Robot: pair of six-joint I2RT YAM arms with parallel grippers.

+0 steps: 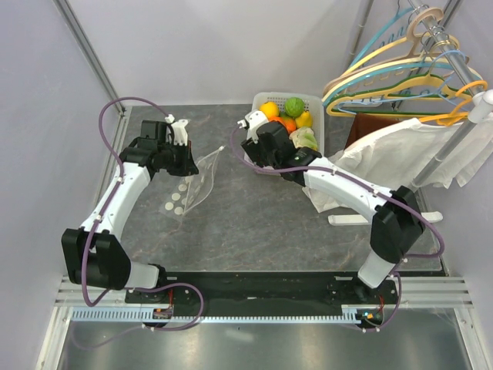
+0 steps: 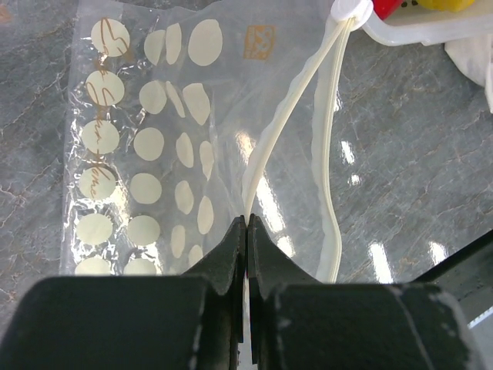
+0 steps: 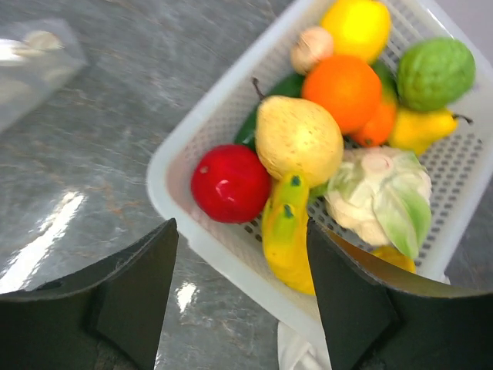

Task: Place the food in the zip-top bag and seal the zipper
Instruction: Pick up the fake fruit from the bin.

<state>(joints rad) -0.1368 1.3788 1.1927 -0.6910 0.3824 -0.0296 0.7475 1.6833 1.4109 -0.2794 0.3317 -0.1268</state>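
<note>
The left gripper (image 2: 246, 222) is pressed together on the zipper (image 2: 271, 146). One lip of the bag (image 2: 146, 146) is pinched while the other hangs loose beside it, so the mouth is held only narrowly apart, out to the left of the basket (image 3: 192, 127). The right gripper (image 3: 240, 235) is spread wide and empty, poised just above the basket's rim, over the red apple (image 3: 229, 183) and the banana (image 3: 283, 231).

All the food is seen inside the basket and none in the bag. The pieces are smooth and crowded, so one could be squeezed out sideways, or a neighbour caught with it, if the jaws are closed off-centre. The basket's rim could be struck on descent. A carried piece might be blocked by the slack mouth, or the thin strip dragged out of the pinch.
</note>
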